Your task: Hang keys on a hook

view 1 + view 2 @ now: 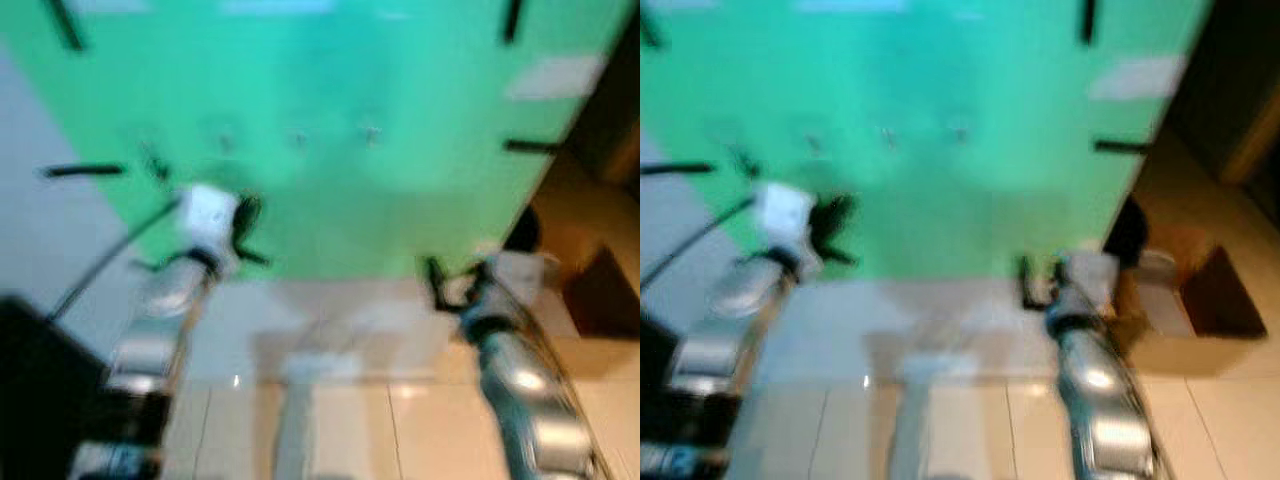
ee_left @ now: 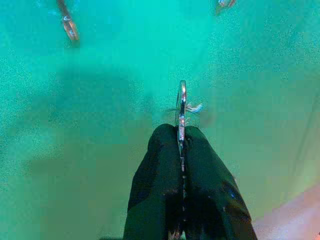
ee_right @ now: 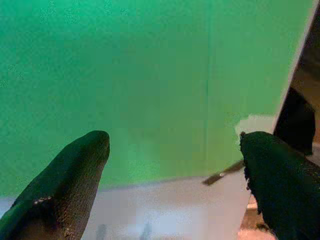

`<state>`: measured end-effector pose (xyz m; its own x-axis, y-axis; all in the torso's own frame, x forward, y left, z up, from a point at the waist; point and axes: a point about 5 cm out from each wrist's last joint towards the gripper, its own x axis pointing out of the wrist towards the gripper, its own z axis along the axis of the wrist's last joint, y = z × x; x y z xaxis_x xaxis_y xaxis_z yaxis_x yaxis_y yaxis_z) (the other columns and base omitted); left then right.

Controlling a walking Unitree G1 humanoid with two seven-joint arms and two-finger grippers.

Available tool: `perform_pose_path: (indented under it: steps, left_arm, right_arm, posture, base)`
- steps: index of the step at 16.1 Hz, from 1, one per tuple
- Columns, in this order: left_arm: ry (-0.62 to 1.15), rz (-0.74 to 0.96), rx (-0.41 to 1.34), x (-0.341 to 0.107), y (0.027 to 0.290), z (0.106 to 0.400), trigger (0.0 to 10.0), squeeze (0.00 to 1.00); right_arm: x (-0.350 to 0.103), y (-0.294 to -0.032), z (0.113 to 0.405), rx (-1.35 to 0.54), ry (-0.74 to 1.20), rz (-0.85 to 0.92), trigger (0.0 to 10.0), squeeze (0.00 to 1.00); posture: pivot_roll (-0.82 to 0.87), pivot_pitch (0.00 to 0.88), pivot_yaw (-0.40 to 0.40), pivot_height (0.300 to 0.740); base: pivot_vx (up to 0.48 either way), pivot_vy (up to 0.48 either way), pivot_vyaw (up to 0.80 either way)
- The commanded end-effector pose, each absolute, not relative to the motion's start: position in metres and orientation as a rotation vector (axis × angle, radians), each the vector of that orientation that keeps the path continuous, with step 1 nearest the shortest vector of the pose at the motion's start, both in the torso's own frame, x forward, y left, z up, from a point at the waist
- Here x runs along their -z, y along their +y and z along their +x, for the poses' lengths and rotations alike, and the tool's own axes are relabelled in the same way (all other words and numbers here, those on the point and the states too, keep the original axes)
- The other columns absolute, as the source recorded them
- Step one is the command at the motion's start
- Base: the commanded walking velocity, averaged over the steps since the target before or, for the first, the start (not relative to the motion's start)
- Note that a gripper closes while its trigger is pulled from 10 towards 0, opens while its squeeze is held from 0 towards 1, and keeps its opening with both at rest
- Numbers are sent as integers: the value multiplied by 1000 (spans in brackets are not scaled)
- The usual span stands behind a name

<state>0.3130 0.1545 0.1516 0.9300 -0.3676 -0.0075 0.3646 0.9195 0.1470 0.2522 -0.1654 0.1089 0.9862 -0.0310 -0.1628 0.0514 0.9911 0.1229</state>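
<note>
Firmly pressed together, the two black fingers (image 2: 165, 185) of the left gripper (image 2: 181, 137) pinch a silver key ring (image 2: 182, 107), whose thin metal loop stands edge-on out of the seam between the fingertips. A small pale glint shows just beside the ring; what it is cannot be made out. The ring is near the green wall (image 2: 100, 125) but whether it touches it cannot be told. Further up the green wall from the ring, two small metal hooks (image 2: 68, 26) stick out, one to each side, both well apart from the ring.

In the blurred head views the left gripper (image 1: 243, 225) is raised in front of the green wall, below a row of small hooks (image 1: 298, 137) that show as faint grey marks. The silver left arm (image 1: 160, 310) runs down from it toward a dark shape at the view's lower corner.

Lower along the green wall, near its bottom edge, the right gripper (image 3: 175, 150) has its fingers (image 3: 75, 175) spread wide with nothing between them. It faces the green wall where the wall meets a pale skirting. The right arm (image 1: 515, 370) rises from the tiled floor (image 1: 350, 420) side of the scene. Beside the green wall's right edge stands a brown cardboard box (image 1: 1200, 300) on the floor.
</note>
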Motion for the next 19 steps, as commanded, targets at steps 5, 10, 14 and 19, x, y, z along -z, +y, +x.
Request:
perform_pose_path:
  steps: [5, 10, 14, 19]
  left_arm:
    - [-72, 109, 426, -166, 165, 320, 10000, 0]
    - [-104, -60, 700, -201, 170, 336, 10000, 0]
    - [-110, -255, 837, -235, 190, 363, 10000, 0]
    - [-48, -169, 896, -236, 180, 378, 10000, 0]
  right_arm:
    - [-116, -152, 257, -18, 127, 144, 10000, 0]
    - [-125, -144, 260, -100, 87, 115, 10000, 0]
    - [-134, -135, 264, -167, 38, 79, 10000, 0]
    - [-140, -132, 264, -162, 2, 73, 10000, 0]
  posture:
    - [-54, 0, 26, 740]
    - [-46, 0, 23, 740]
    - [-48, 0, 34, 740]
    - [-63, 0, 67, 740]
  base:
    - [0, 0, 0]
    - [0, 0, 0]
    - [0, 0, 0]
    - [0, 0, 0]
